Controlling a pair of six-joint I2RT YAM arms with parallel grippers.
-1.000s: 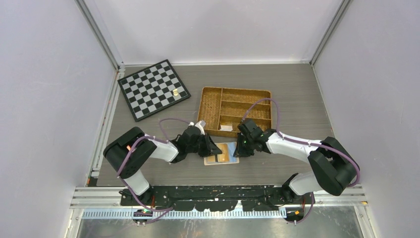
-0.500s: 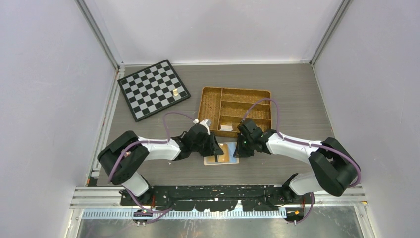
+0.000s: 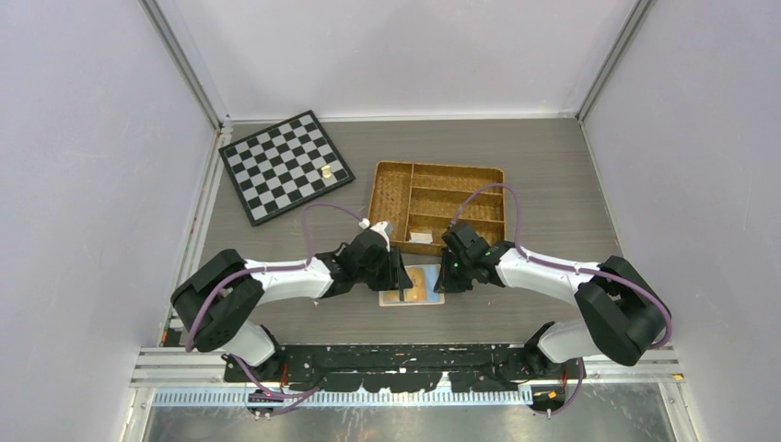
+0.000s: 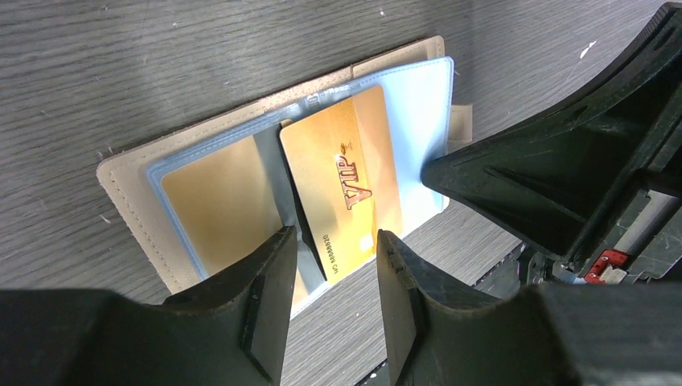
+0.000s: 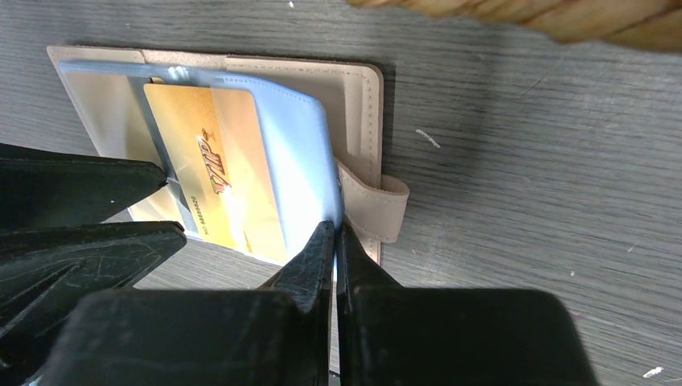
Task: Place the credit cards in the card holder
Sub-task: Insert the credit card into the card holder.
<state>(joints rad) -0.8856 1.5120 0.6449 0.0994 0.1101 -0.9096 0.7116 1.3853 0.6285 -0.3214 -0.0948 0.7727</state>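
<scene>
- The card holder (image 3: 412, 285) is lying open on the counter (image 3: 553, 184), just in front of the wicker tray (image 3: 437, 167) and right between the two hands.
- A gold credit card (image 4: 346, 185) with "VIP" on it is sitting partway into one clear sleeve, with its near end sticking out toward the left hand (image 4: 334, 241).
- The left hand is hanging released, its fingers spread on either side of that near end and not squeezing it.
- The right hand (image 5: 334, 233) is clenching tight on the edge of the bluish sleeve leaf (image 5: 297, 145), and that leaf is bowing up off the card holder.
- The snap tab (image 5: 386, 209) is poking out flat beside the right hand's fingertips.
- The neighbouring sleeve is showing gold-tan too. It's probably another card, but I can't tell for sure.
- A chessboard (image 3: 285, 166) is sitting well apart at the far left.
</scene>
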